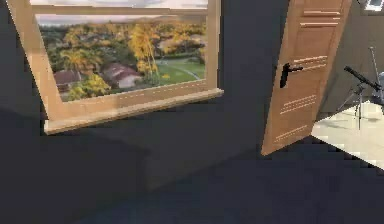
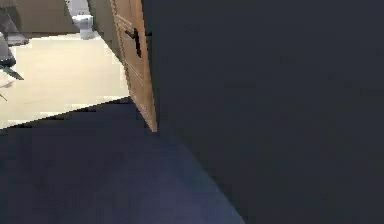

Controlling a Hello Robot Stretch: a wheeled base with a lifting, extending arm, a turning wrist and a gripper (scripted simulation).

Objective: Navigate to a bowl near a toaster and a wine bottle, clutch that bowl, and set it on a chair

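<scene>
I face a dark wall [image 1: 245, 60], window [image 1: 128, 60] left, wooden door [image 1: 305, 70] right; my gripper's state I cannot tell.

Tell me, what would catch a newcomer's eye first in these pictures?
The big wood-framed window on the forward view's left stands out first, bright with trees and houses against the dark wall. To its right a wooden door stands open. Past it lies a pale floor with a dark instrument on a tripod, perhaps a telescope.
</scene>
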